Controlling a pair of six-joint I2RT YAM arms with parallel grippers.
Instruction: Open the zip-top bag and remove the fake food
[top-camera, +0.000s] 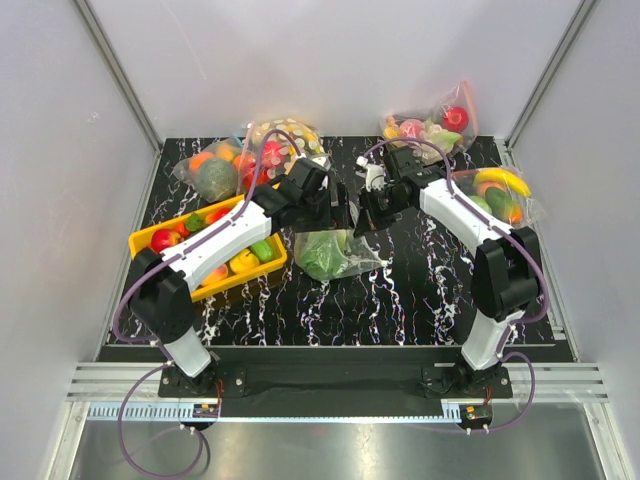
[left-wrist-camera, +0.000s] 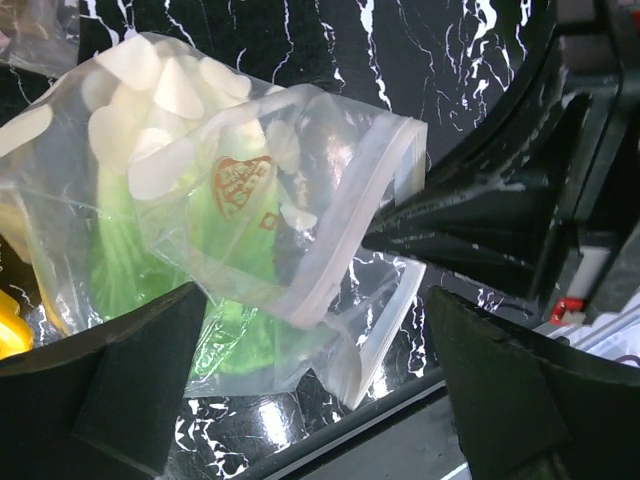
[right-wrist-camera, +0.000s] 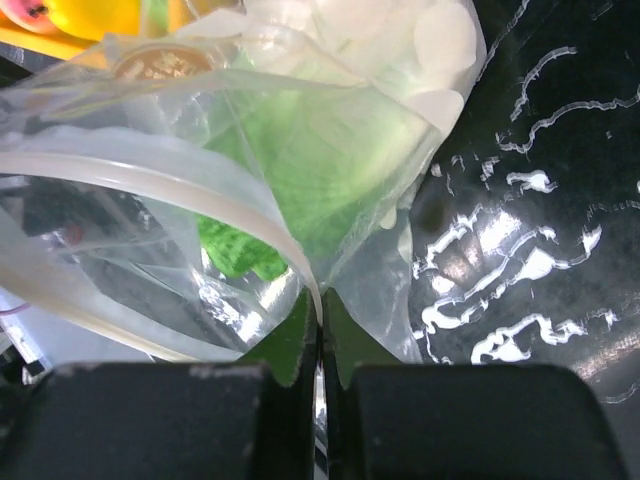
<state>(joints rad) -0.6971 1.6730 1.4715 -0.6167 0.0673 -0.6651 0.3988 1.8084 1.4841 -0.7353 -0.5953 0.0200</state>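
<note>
On the table (top-camera: 400, 300) we see the bag (top-camera: 335, 255) at centre, with lettuce (right-wrist-camera: 330, 170) inside. Our right gripper (right-wrist-camera: 320, 335), at the bag's 1 o'clock, pinches its zip rim. Our left gripper (left-wrist-camera: 312, 300), at 12 o'clock, gapes wide, holding nothing.

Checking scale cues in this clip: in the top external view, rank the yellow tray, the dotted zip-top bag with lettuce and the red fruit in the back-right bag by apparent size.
1. yellow tray
2. zip-top bag, partly hidden by the arms
3. red fruit, clearly smallest
</note>
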